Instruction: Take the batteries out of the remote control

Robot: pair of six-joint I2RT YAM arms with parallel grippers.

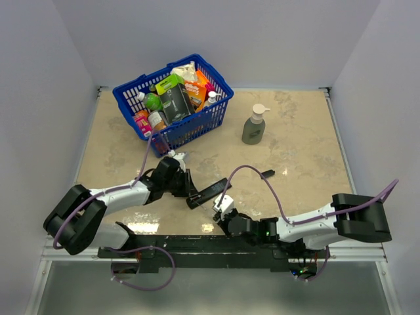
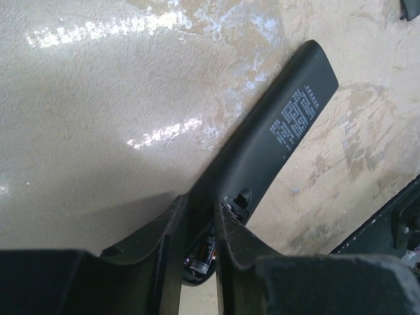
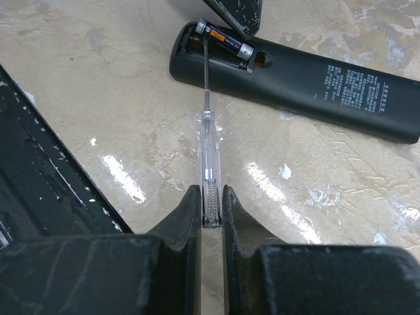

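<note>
The black remote control (image 1: 211, 191) lies slot-up on the table between my arms. My left gripper (image 2: 201, 200) hovers over its open end, jaws a narrow way apart, and a battery (image 2: 202, 254) shows through the gap. In the right wrist view that battery (image 3: 226, 39) sits tilted up out of the slot of the remote control (image 3: 315, 79), with a left fingertip (image 3: 236, 13) against it. My right gripper (image 3: 210, 197) is shut on a clear-handled screwdriver (image 3: 209, 131), and the screwdriver's metal tip rests at the battery's near end.
A short black cover piece (image 1: 266, 174) lies right of the remote. A blue basket (image 1: 216, 118) full of groceries stands at the back left, a grey pump bottle (image 1: 254, 125) to its right. The black base rail (image 1: 197, 243) runs along the near edge.
</note>
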